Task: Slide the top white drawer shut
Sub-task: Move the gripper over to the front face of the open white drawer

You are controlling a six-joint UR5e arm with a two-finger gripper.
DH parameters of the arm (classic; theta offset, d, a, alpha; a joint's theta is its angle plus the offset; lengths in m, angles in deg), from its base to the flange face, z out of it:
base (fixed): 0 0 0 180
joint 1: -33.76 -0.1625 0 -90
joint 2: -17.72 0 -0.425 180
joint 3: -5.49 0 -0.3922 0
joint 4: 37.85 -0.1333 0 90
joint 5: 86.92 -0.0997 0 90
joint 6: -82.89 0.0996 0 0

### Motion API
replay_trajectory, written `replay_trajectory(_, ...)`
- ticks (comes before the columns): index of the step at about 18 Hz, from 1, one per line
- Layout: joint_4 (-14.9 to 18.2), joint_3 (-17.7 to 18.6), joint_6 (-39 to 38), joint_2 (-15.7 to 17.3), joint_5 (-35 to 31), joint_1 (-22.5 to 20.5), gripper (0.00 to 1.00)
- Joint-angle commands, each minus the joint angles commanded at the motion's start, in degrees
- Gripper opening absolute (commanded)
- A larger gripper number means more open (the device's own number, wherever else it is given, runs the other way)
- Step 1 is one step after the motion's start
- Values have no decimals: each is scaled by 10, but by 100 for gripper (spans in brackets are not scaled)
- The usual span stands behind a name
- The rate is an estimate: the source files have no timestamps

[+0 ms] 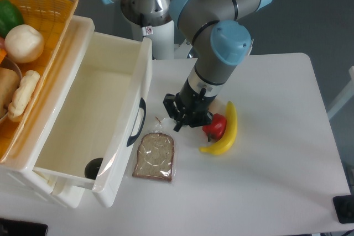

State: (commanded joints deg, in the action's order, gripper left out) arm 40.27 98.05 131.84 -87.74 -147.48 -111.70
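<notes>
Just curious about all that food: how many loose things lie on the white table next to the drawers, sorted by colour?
Yellow: 1, the banana
Red: 1, a red item beside it, kind unclear
Brown: 1, the wrapped bread slice
Yellow-orange: 1, an item partly hidden behind the gripper
Total: 4

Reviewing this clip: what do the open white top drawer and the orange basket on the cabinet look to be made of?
The open cream-white top drawer looks like glossy moulded plastic: smooth walls with soft reflections, rounded edges, and a dark curved handle that also seems plastic. The orange basket shows a woven lattice, so wicker or woven plastic; the picture leaves that open.
</notes>
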Motion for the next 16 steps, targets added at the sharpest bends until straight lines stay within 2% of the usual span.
replay_trajectory(3, 18, -5, -1, -2, 15, 0, 10)
replay_trajectory(16, 34, -4, -2, -3, 46, 14, 10)
